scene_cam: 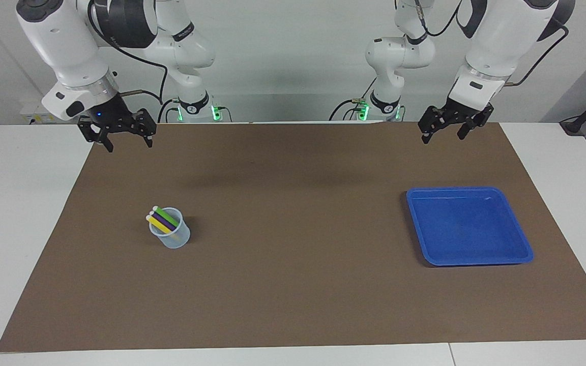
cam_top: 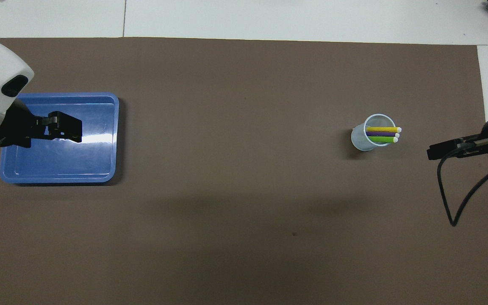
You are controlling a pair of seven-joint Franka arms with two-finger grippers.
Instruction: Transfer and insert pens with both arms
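White table (scene_cam: pixel 28 203) covered by a brown mat (scene_cam: pixel 293 284). Nothing seen as started: the yellow, purple and green pens (scene_cam: pixel 161 219) are all stood tilted in a clear cup (scene_cam: pixel 171 236) toward the right arm's end. A blue tray (scene_cam: pixel 468 226), toward the left arm's end, is seen bare. Right hand (scene_cam: pixel 126 143) and left hand (scene_cam: pixel 443 136) are held raised over the mat, fingers spread, nothing gripped. All three transfers are judged left to do.

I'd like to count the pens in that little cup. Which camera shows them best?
The overhead view: it looks into the cup, showing the yellow pen, purple pen and green pen side by side. The facing view shows mostly their upper ends leaning out over the rim.
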